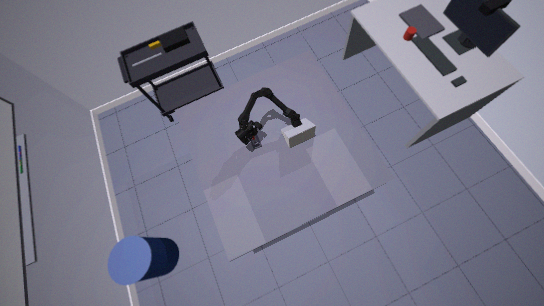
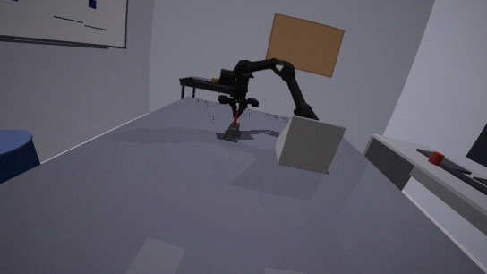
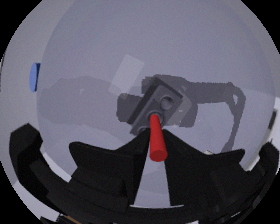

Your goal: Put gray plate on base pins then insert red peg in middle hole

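My gripper (image 3: 155, 131) (image 2: 237, 114) is shut on the red peg (image 3: 158, 147) (image 2: 235, 119), which it holds nearly upright. In the wrist view the peg's far end overlaps the middle hole of the gray plate (image 3: 155, 103). The frames do not show clearly whether the tip is in the hole or just above it. The plate appears to lie on the dark base (image 2: 231, 139), with one outer hole in full view and the other partly hidden by the fingers. The pins cannot be told apart from the holes.
A white block (image 1: 300, 134) (image 2: 310, 145) stands beside the arm's foot, to the right of the base. A blue cylinder (image 1: 131, 260) stands off at the lower left. A black cart (image 1: 165, 56) and a desk (image 1: 390, 61) stand farther off.
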Robot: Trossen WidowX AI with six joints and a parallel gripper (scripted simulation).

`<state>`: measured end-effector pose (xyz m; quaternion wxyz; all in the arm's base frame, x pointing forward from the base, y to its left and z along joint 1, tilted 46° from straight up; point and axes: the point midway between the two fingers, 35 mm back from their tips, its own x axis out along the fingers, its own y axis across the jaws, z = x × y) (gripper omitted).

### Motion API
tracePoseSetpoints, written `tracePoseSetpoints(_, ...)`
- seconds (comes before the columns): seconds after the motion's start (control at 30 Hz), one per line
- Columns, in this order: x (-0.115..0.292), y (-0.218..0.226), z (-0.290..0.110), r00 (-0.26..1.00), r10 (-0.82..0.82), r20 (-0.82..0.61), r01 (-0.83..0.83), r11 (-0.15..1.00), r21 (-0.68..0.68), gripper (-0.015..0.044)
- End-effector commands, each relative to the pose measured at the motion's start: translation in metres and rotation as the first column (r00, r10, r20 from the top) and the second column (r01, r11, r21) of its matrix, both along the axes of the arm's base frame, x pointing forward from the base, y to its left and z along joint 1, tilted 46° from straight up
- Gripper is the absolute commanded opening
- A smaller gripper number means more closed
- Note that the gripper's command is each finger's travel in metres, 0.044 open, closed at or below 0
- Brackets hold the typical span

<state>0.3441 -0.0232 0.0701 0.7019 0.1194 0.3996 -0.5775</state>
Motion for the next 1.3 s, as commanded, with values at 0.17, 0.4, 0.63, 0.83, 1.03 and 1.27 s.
tracePoseSetpoints(0.17, 0.0002, -0.0005, -0.0001, 1.0, -0.002, 0.001, 0.002, 1.0, 0.0, 0.0)
tracePoseSetpoints(0.4, 0.0002, -0.0005, -0.0001, 1.0, -0.002, 0.001, 0.002, 1.0, 0.0, 0.0079)
tracePoseSetpoints(0.63, 0.0002, -0.0005, -0.0001, 1.0, -0.002, 0.001, 0.002, 1.0, 0.0, 0.015)
tracePoseSetpoints(0.83, 0.0002, -0.0003, 0.0001, 1.0, -0.001, 0.001, 0.001, 1.0, 0.0, 0.015)
tracePoseSetpoints(1.03, -0.0002, 0.0032, 0.0027, 1.0, 0.006, 0.0, -0.006, 1.0, -0.004, 0.015)
tracePoseSetpoints(1.27, -0.0008, 0.0065, 0.005, 1.0, 0.007, -0.001, -0.007, 1.0, -0.004, 0.015)
